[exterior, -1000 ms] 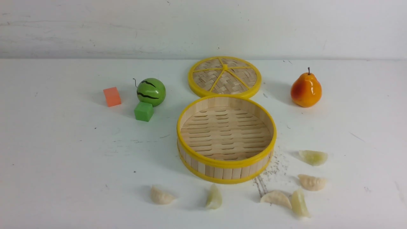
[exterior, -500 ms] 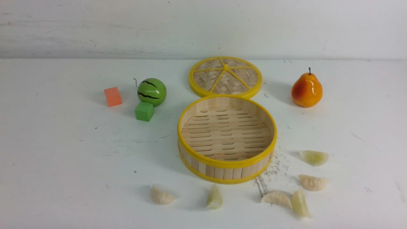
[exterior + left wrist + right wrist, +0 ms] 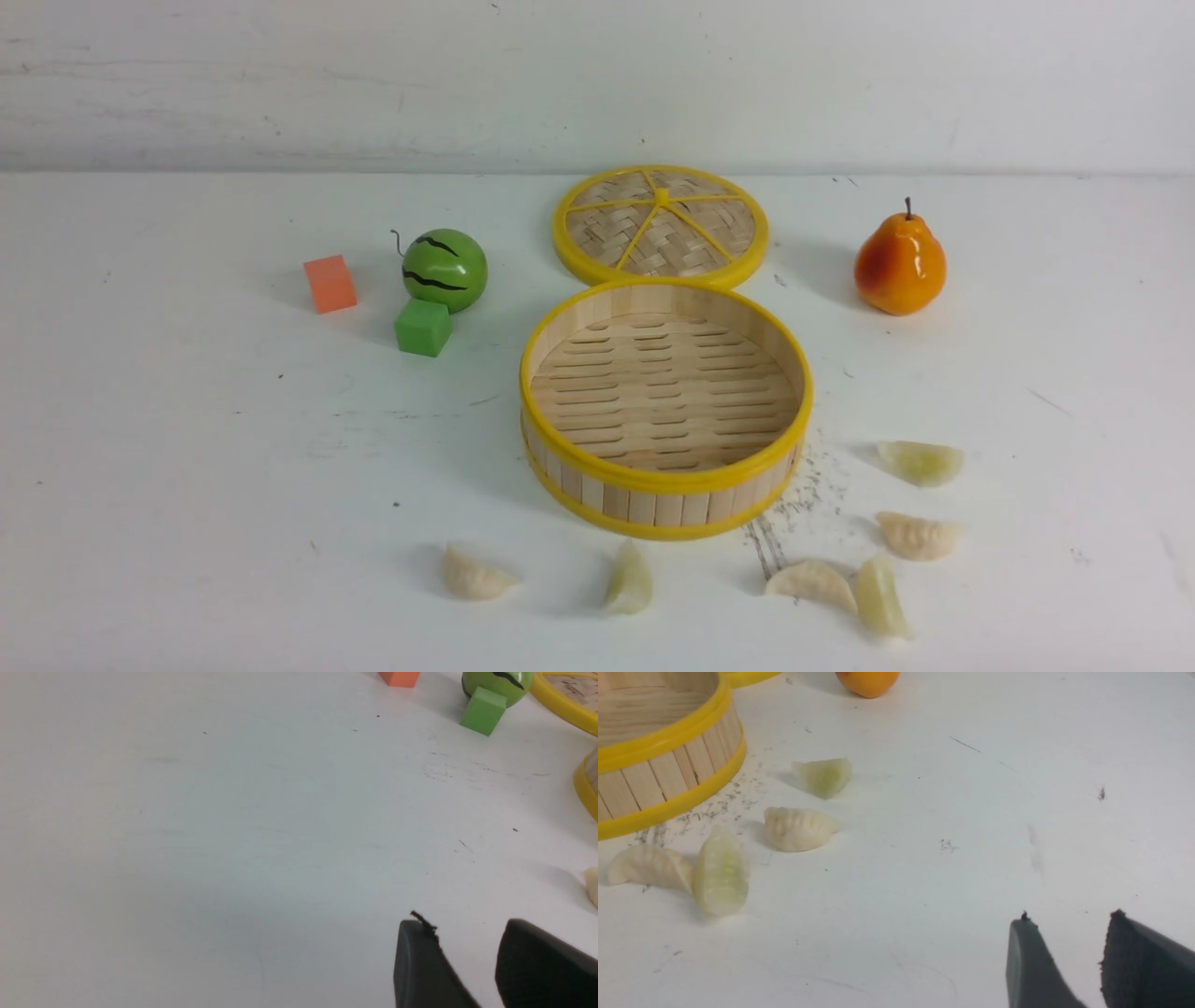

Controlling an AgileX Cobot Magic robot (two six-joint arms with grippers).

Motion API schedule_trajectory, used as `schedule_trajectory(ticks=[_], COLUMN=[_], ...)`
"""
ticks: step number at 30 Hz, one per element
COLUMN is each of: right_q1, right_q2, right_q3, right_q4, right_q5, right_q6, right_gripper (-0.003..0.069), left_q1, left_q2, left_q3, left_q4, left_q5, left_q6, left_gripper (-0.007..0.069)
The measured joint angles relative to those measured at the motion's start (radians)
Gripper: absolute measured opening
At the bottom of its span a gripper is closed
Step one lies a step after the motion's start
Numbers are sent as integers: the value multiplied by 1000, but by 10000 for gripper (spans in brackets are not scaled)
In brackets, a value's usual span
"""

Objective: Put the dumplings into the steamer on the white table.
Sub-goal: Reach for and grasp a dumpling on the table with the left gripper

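The empty bamboo steamer (image 3: pixel 665 483) stands mid-table on the white table (image 3: pixel 187 448). Several dumplings lie in front of it: a cream one (image 3: pixel 474 575), a green one (image 3: pixel 629 581), and a cluster at the right with cream (image 3: pixel 810 583), green (image 3: pixel 879 597), cream (image 3: pixel 917 536) and green (image 3: pixel 920 462). Neither gripper shows in the front view. My left gripper (image 3: pixel 465 926) hovers open over bare table, a dumpling's edge (image 3: pixel 592 884) off to its side. My right gripper (image 3: pixel 1069 919) is open and empty, well apart from the nearest cream dumpling (image 3: pixel 797 829).
The woven lid (image 3: pixel 661 226) lies flat behind the steamer. A toy watermelon (image 3: pixel 444 269), a green cube (image 3: pixel 423 327) and an orange cube (image 3: pixel 330 284) sit at the back left. A pear (image 3: pixel 899 263) stands at the back right.
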Motion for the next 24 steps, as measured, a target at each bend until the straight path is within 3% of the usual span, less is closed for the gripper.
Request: schedule_trajectory(ticks=[19,24], right_q1=[0,0], right_q2=[0,0], right_q3=[0,0], right_q4=[0,35], right_q5=[0,0], right_q6=[0,0], right_gripper=[239,239], left_q1=[0,0], left_q2=[0,0], left_q3=[0,0], left_q4=[5,-219], left_q5=[-19,-112], left_q6=[-2,-120], left_gripper=[238,238])
